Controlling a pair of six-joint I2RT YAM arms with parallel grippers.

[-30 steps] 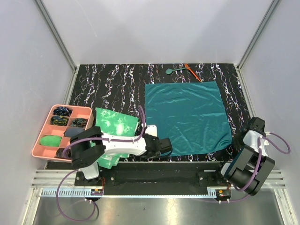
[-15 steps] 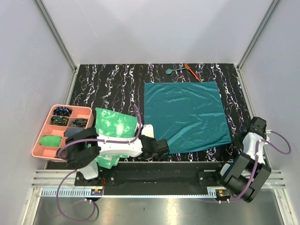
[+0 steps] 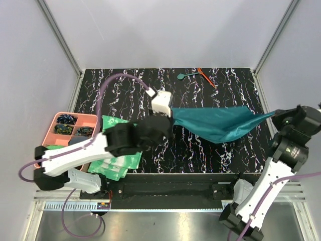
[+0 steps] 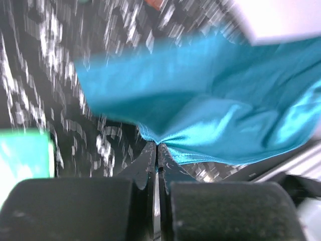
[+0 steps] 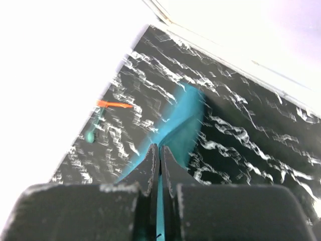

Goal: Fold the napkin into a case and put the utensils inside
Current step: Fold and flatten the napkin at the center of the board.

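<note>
The dark teal napkin (image 3: 216, 122) hangs stretched above the black marbled mat, held by two corners. My left gripper (image 3: 172, 114) is shut on its left corner; the cloth (image 4: 215, 105) bunches at the closed fingertips (image 4: 150, 153) in the left wrist view. My right gripper (image 3: 275, 114) is shut on the right corner, and teal cloth (image 5: 180, 125) runs away from its tips. The utensils lie at the mat's far edge: a teal spoon (image 3: 185, 76) and an orange-red stick (image 3: 205, 76), also blurred in the right wrist view as the spoon (image 5: 91, 134) and the stick (image 5: 114, 104). No case shows.
A pink compartment tray (image 3: 50, 131) with small items stands at the left. Light green mottled cloths (image 3: 120, 165) lie partly under my left arm. Grey walls enclose the mat (image 3: 120, 95) on three sides.
Both arms have risen and swung toward the far side, lifting the napkin's near edge off the mat. The left gripper closed on its corner. The cloth now hangs folded over instead of lying flat.
</note>
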